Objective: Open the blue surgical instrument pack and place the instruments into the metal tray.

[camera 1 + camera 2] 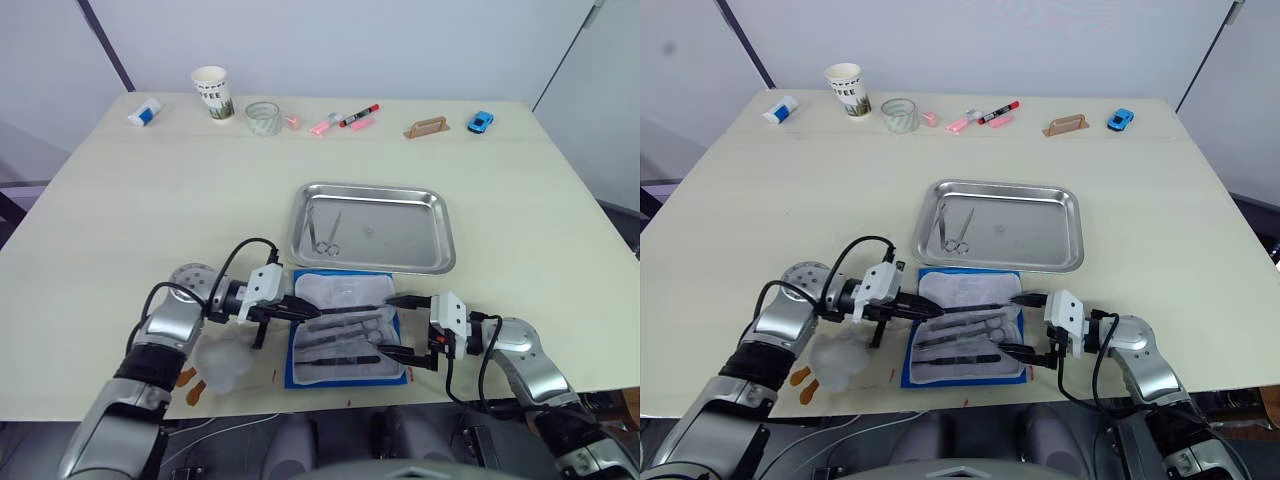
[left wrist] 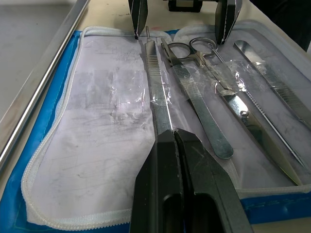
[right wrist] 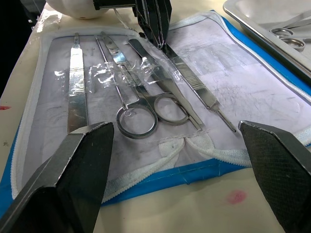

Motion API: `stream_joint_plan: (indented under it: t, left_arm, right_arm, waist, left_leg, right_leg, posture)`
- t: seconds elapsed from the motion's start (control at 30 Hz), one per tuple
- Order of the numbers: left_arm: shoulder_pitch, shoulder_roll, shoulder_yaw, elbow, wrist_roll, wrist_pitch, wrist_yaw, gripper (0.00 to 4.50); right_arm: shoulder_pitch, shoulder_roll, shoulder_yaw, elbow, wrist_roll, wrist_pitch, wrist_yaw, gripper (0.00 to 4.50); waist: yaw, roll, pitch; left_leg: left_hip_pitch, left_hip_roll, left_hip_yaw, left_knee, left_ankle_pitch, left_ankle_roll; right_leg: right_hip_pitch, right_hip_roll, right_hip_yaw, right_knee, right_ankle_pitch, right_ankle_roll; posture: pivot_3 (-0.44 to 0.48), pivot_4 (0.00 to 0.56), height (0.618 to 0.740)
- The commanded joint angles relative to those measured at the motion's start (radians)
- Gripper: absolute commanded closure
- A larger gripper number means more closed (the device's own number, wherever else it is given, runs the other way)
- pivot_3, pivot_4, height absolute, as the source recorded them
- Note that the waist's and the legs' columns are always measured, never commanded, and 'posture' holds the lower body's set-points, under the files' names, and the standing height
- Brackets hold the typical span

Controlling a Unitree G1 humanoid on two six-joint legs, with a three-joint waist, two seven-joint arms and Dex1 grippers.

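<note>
A pale tabletop [image 1: 120, 220] is seen before a white wall; the blue surgical instrument pack [image 1: 345, 330] lies opened between both jaws, just beside the metal tray [image 1: 372, 226]; the left gripper [image 2: 171, 133] is clamped together and empty over the instruments [image 2: 204, 92]; the right gripper [image 3: 175, 145] is held wide apart; the paper cup [image 1: 212, 93] reads "COFFEE"; scissors in the tray are noted from the head views.

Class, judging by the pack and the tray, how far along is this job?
Done: the blue pack lies open, and scissors are in the metal tray. In hand: nothing; the left gripper is shut. Left: the remaining instruments; the right gripper waits open.
</note>
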Motion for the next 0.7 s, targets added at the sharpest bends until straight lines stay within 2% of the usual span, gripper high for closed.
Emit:
stream_joint_plan:
  t: [0.03, 0.07, 0.43, 0.7]
  left_arm:
    - [0.002, -0.001, 0.033, -0.021, -0.043, 0.002, -0.023, 3.67]
    - [0.005, -0.001, 0.04, -0.031, -0.055, 0.01, -0.024, 3.44]
    - [0.007, -0.015, 0.022, -0.057, -0.019, 0.005, 0.019, 3.44]
    - [-0.016, -0.05, -0.006, -0.01, 0.028, -0.008, 0.043, 3.44]
  right_arm:
    - [0.074, -0.015, 0.098, 0.172, -0.098, 0.068, 0.008, 0.0]
    - [0.074, -0.015, 0.099, 0.173, -0.099, 0.067, 0.008, 0.0]
    - [0.06, -0.007, 0.1, 0.191, -0.104, 0.062, 0.007, 0.0]
    - [0.061, -0.01, 0.095, 0.193, -0.105, 0.06, 0.004, 0.0]
  waist:
    - [0.0, 0.0, 0.0]
    - [0.0, 0.0, 0.0]
    - [0.0, 0.0, 0.0]
    - [0.0, -0.001, -0.001]
  left_leg:
    - [0.0, 0.0, 0.0, 0.0, 0.0, 0.0]
    - [0.0, 0.0, 0.0, 0.0, 0.0, 0.0]
    - [0.0, -0.001, 0.0, 0.0, 0.0, 0.0]
    - [0.0, -0.001, 0.0, 0.001, 0.0, 0.0]
  right_leg:
    - [0.0, 0.0, 0.0, 0.0, 0.0, 0.0]
    - [0.0, 0.0, 0.0, 0.0, 0.0, 0.0]
    - [0.0, 0.0, 0.0, 0.0, 0.0, 0.0]
    - [0.001, 0.001, 0.0, 0.0, 0.001, 0.001]
  posture:
    - [0.0, 0.15, 0.74]
    - [0.0, 0.15, 0.74]
    - [0.0, 0.15, 0.74]
    - [0.0, 0.15, 0.74]
